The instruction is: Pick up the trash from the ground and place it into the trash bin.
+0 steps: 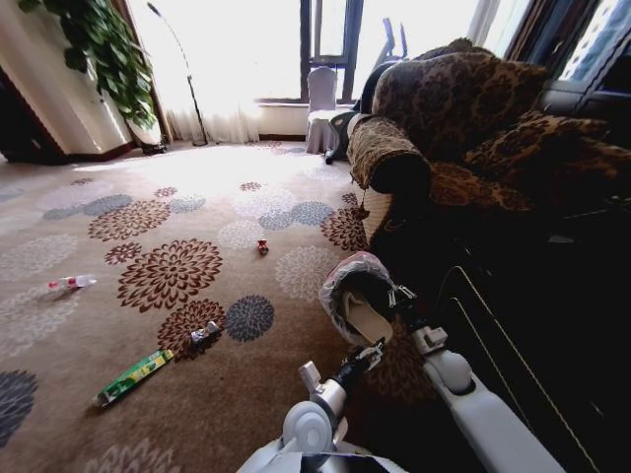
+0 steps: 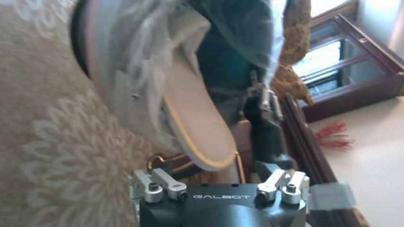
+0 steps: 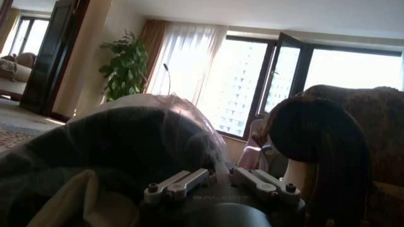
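Slipper [image 1: 367, 317] sits half in bin [image 1: 335, 281], heel end poking out over bag rim, beside sofa [image 1: 463, 118]. Left gripper [image 1: 372, 355] at heel, fingers spread, nothing pinched. Right gripper [image 1: 402, 296] at bin's sofa side; it is shut. Slipper looks light, flat sole bendy, likely easy to nudge down by heel. Bag [image 2: 126, 61] thin, slippery, tears easily. Bottle [image 1: 71, 283], green wrapper [image 1: 133, 377], 2 small bits well apart on carpet [image 1: 197, 414].

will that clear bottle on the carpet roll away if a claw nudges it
Probably yes: the clear bottle lies on its side, so a sideways nudge may roll it, though the carpet should slow it. It looks small and likely light, and its smooth plastic may slip.
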`<state>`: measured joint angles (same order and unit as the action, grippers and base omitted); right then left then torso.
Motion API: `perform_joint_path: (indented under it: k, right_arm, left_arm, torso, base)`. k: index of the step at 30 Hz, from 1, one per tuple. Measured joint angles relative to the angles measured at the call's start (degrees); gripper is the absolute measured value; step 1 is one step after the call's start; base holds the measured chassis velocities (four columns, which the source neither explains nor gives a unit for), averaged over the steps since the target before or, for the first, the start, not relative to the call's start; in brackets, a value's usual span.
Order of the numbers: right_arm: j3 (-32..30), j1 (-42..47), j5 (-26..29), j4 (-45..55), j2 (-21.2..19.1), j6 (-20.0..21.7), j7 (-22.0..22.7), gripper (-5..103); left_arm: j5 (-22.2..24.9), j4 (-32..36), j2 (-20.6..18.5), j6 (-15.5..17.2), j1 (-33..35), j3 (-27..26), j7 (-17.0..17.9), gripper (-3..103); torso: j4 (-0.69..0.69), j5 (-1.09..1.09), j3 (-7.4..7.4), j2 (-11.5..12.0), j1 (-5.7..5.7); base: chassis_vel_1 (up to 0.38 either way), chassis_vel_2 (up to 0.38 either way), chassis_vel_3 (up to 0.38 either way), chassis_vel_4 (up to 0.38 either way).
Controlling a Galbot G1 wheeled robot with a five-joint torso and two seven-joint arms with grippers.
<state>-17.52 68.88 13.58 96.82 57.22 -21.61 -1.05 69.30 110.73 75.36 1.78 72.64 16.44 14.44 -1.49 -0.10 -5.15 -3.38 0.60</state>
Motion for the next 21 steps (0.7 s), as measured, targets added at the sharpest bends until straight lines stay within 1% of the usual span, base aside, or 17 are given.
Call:
perform_joint_path:
  k: [1, 2, 3, 4, 6, 7, 10, 11, 12, 14, 15, 16, 17, 18, 19, 20, 21]
  right_arm:
    - [0.0, 0.0, 0.0, -0.1, 0.0, 0.0, 0.0, 0]
    - [0.0, 0.0, 0.0, -0.1, 0.0, 0.0, 0.0, 0]
    - [0.0, -0.1, 0.0, -0.2, -0.1, 0.0, 0.0, 0]
    - [0.0, -0.2, 0.0, -0.3, -0.1, 0.0, 0.0, 0]
    - [0.0, -0.8, 0.2, -0.9, -0.5, 0.0, 0.0, 0]
    - [0.0, -0.8, 0.2, -0.9, -0.5, 0.0, 0.0, 0]
    - [0.3, -2.0, 0.4, -2.2, -0.5, -0.2, 0.0, 0]
    - [0.3, -2.0, 0.4, -2.2, -0.5, -0.2, 0.0, 0]
    - [0.5, -2.2, 0.4, -2.5, -0.4, -0.3, 0.0, 0]
    - [1.0, -2.6, 0.4, -2.8, 0.0, -0.3, 0.0, 0]
    - [1.2, -2.6, 0.4, -2.8, 0.1, -0.3, 0.0, 0]
    - [1.2, -2.6, 0.4, -2.8, 0.1, -0.3, 0.0, 0]
    - [1.3, -2.5, 0.4, -2.8, 0.2, -0.3, 0.0, 0]
    - [1.3, -2.4, 0.4, -2.8, 0.2, -0.3, 0.0, 0]
    - [1.4, -2.1, 0.4, -2.7, 0.4, -0.3, 0.0, 0]
    - [1.4, -1.9, 0.6, -2.5, 0.4, -0.3, 0.0, 0]
    - [1.4, -1.7, 0.8, -2.3, 0.5, -0.3, 0.0, 0]
  left_arm:
    - [0.0, 0.2, -0.2, -0.1, 0.0, 0.4, -0.8, 83]
    - [0.0, 0.2, -0.2, -0.1, 0.0, 0.4, -0.8, 83]
    - [-0.1, 0.8, -0.7, -0.1, 0.1, 0.7, -2.2, 78]
    - [-0.7, 1.2, -1.2, -0.2, 0.4, 0.8, -3.3, 78]
    - [-5.1, 2.1, -3.0, -0.8, 2.0, 0.9, -8.3, 70]
    - [-5.1, 2.1, -3.0, -0.8, 2.0, 0.9, -8.3, 70]
    - [-10.7, 2.4, -4.2, -2.0, 3.1, 0.8, -12.0, 58]
    - [-10.7, 2.4, -4.2, -2.0, 3.1, 0.8, -12.0, 58]
    - [-12.1, 2.3, -4.3, -2.5, 3.2, 0.5, -12.7, 58]
    - [-14.9, 1.4, -4.0, -3.5, 3.2, -0.4, -14.0, 51]
    - [-15.6, 1.2, -3.9, -3.7, 3.1, -0.7, -14.3, 47]
    - [-15.6, 1.2, -3.9, -3.7, 3.1, -0.7, -14.3, 47]
    - [-16.1, 1.0, -3.9, -3.8, 3.1, -0.9, -14.4, 43]
    - [-16.7, 0.8, -3.9, -4.1, 2.9, -1.1, -14.6, 43]
    - [-18.0, -0.2, -3.8, -4.7, 2.5, -1.4, -14.9, 35]
    - [-18.8, -0.7, -3.8, -5.0, 2.2, -1.7, -15.0, 35]
    - [-19.3, -1.4, -3.7, -5.3, 1.9, -2.0, -15.1, 31]
  torso:
    - [0.01, -0.01, 0.00, 0.0, 0.00]
    - [0.01, -0.01, 0.00, 0.0, 0.00]
    - [0.02, -0.01, 0.00, 0.0, 0.00]
    - [0.03, -0.01, 0.00, 0.0, 0.00]
    - [0.04, 0.06, 0.01, 0.0, 0.00]
    - [0.04, 0.06, 0.01, 0.0, 0.00]
    - [0.02, 0.05, 0.01, 0.0, 0.00]
    - [0.02, 0.05, 0.01, 0.0, 0.00]
    - [0.02, 0.04, 0.00, 0.0, 0.00]
    - [-0.02, -0.02, 0.00, 0.0, 0.00]
    - [-0.03, -0.04, 0.00, 0.0, 0.00]
    - [-0.03, -0.04, 0.00, 0.0, 0.00]
    - [-0.03, -0.05, 0.00, 0.0, 0.00]
    - [-0.04, -0.03, 0.00, 0.0, 0.01]
    - [-0.02, 0.02, 0.00, 0.0, 0.00]
    - [-0.02, 0.03, 0.00, 0.0, 0.00]
    - [-0.01, 0.02, 0.00, 0.0, 0.00]
  base:
    - [0.000, 0.000, 0.000, 0.000]
    - [0.000, 0.000, 0.000, 0.000]
    - [0.000, 0.000, 0.000, 0.000]
    - [0.000, 0.000, 0.000, 0.000]
    - [0.000, 0.000, 0.000, 0.000]
    - [0.000, 0.000, 0.000, 0.000]
    - [0.000, 0.000, 0.000, 0.000]
    - [0.000, 0.000, 0.000, 0.000]
    - [0.000, 0.000, 0.000, 0.000]
    - [0.000, 0.000, 0.000, 0.000]
    - [0.000, 0.000, 0.000, 0.000]
    - [0.000, 0.000, 0.000, 0.000]
    - [0.000, 0.000, 0.000, 0.000]
    - [0.000, 0.000, 0.000, 0.000]
    - [0.000, 0.000, 0.000, 0.000]
    - [0.000, 0.000, 0.000, 0.000]
    - [0.000, 0.000, 0.000, 0.000]
